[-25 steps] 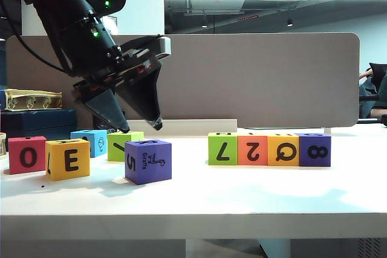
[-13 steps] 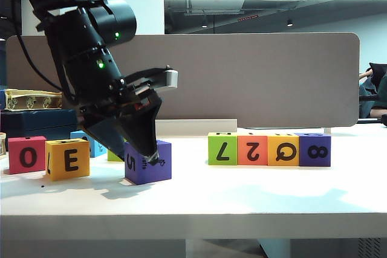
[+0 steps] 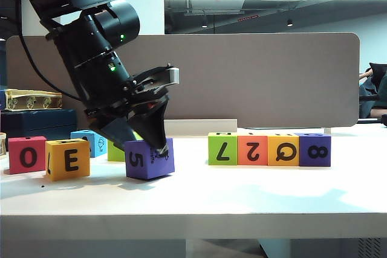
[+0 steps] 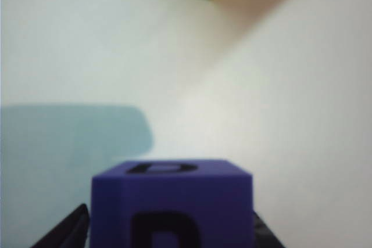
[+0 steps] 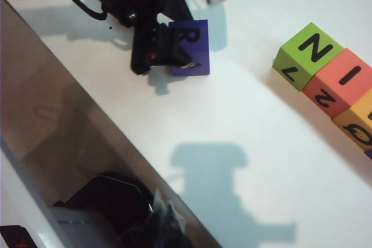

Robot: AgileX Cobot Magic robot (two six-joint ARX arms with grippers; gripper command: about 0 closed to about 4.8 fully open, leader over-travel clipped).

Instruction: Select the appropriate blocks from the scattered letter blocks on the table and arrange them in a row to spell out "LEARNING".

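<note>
Clamping the left gripper (image 3: 158, 146) partway shut on the purple block (image 3: 148, 160), one finger against each side face as its own wrist view shows, and tipping that block so one bottom edge is rising off the table (image 3: 242, 203). Lying well to the left of the purple block: the red cube marked "O" (image 3: 26, 154), not wanted for the word. Sitting nearer on that same side: the yellow "E" block (image 3: 67, 159), then the blue block (image 3: 91, 140) and a green block (image 3: 116, 152) just behind the purple block's left corner, partly hidden by the arm. Standing apart to the right of the purple block: a touching row of green (image 3: 222, 148), coral (image 3: 252, 150), orange (image 3: 282, 150) and a second purple block (image 3: 314, 149). Hanging high and well away from the purple block: the right gripper (image 5: 163, 225), showing only as a dark blur at the edge of its own view, so not telling whether open or closed. Judging the purple block light, stiff and matte, probably not slippery and in no way fragile. Judging the best hold to be on two opposite flat faces near mid-height, square to them rather than across corners, since an off-centre pinch seems likely to twist such a light cube or nudge the green one behind it.
</note>
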